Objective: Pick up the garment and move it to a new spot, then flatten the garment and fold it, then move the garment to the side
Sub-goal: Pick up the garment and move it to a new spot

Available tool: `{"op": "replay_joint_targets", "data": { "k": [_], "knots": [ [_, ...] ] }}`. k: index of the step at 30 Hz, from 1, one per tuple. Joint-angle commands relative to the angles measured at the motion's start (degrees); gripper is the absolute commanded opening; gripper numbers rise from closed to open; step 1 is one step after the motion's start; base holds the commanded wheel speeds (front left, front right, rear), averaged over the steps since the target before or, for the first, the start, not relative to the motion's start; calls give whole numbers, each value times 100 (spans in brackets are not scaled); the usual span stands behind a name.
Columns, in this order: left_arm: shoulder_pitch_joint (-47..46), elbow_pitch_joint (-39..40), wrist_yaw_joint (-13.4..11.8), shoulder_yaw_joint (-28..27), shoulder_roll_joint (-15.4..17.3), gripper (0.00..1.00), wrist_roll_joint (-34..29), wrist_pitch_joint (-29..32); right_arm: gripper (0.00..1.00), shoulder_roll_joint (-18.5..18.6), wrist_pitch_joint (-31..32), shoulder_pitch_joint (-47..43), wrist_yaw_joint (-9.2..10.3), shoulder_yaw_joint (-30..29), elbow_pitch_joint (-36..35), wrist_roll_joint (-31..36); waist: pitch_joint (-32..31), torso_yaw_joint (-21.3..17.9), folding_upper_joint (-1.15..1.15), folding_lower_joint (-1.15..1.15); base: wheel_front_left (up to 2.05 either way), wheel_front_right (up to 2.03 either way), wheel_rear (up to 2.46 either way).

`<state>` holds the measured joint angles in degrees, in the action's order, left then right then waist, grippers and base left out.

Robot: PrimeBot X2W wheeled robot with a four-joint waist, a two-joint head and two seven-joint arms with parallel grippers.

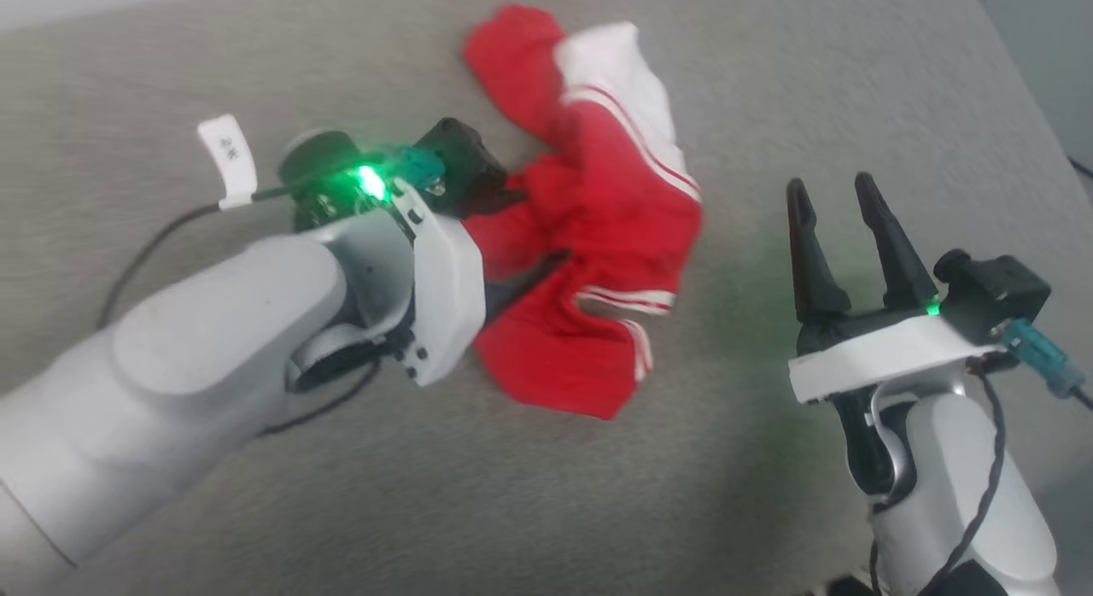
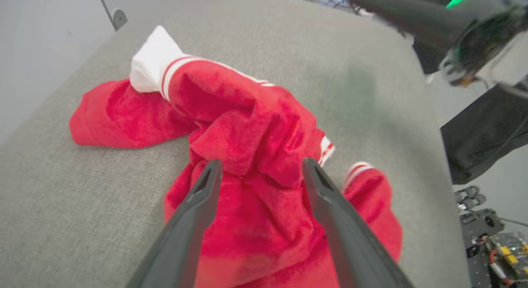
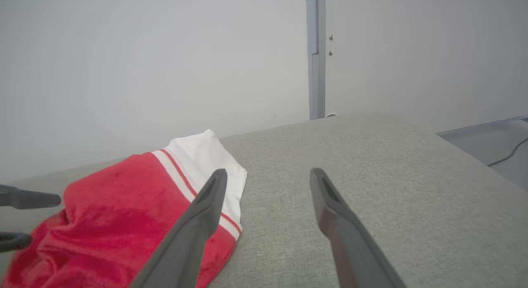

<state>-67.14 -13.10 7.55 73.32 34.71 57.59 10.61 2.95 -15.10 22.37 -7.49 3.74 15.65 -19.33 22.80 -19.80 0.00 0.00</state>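
Lettering on the white tag [image 1: 227, 156], wrapped round the dark cable [image 1: 145, 254] beside the left wrist, came to a few small dark marks, too small to read.

The garment [image 1: 598, 237] lay crumpled on the grey fabric surface [image 1: 726, 493], toward its far middle in the head view. It was a bright-red heap with a white sleeve end turned up at the far side and red-and-white striped trim along several edges. Whatever print it carried was lost in the folds.

The left gripper [image 2: 262, 166] reached in from the left, with a green light [image 1: 369, 182] glowing on its wrist. In the left wrist view its two dark fingers [image 2: 194, 213] stood released and apart, and a bunched ridge of red cloth sat between their tips. The cloth rested on the surface and was not pinched. In the right wrist view the same fingertips showed at the left edge, spread, just beside the red cloth.

The right gripper [image 1: 832, 186] hovered over bare grey surface, well to the right of the garment and apart from it. Its jaws were released and held nothing. From its own wrist view, the white sleeve with its striped band lay beyond the left-hand finger [image 3: 198, 222].
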Motion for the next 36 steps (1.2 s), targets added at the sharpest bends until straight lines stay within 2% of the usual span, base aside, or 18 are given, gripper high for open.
{"op": "replay_joint_targets", "data": {
  "k": [1, 10, 15, 20, 26, 31, 32, 36],
  "knots": [
    [176, -51, -15, 11, 2, 100, 151, -179, 100, -2, -7, -75, 0, -7, 39, 80, -506, 522, 0, 0, 0, 0, 0],
    [1286, -1029, -15, -8, -148, 100, 1119, -2200, 100, 88, -7, -459, 0, -267, 264, 671, -1251, 1440, 0, 0, 0, 0, 0],
    [2104, -1582, -15, -365, -238, 100, 1441, -2576, 100, 262, -7, -753, 0, -444, 352, 750, -1567, 1900, 0, 0, 0, 0, 0],
    [3210, -1743, -15, -1783, -397, 100, 1026, -2583, 100, 411, -7, -1120, 0, -638, 396, 802, -1877, 2287, 0, 0, 0, 0, 0],
    [4478, -1664, -15, -3287, -568, 100, 164, -2585, 100, 553, -7, -1598, 0, -777, 423, 793, -2258, 2584, 0, 0, 0, 0, 0],
    [5311, -1367, -15, -4588, -726, 100, -717, -2586, 100, 622, 4, -1858, 0, -888, 357, 737, -2391, 2665, 0, 0, 0, 0, 0],
    [5311, -1367, -15, -4588, -726, 100, -717, -2586, 100, 622, 4, -1858, 0, -888, 357, 737, -2391, 2665, 0, 0, 0, 0, 0],
    [5897, -943, -21, -5588, -959, 100, -1566, -2586, 100, 620, 18, -1965, 0, -939, 270, 716, -2442, 2635, 0, 0, 0, 0, 0]
  ]
}}
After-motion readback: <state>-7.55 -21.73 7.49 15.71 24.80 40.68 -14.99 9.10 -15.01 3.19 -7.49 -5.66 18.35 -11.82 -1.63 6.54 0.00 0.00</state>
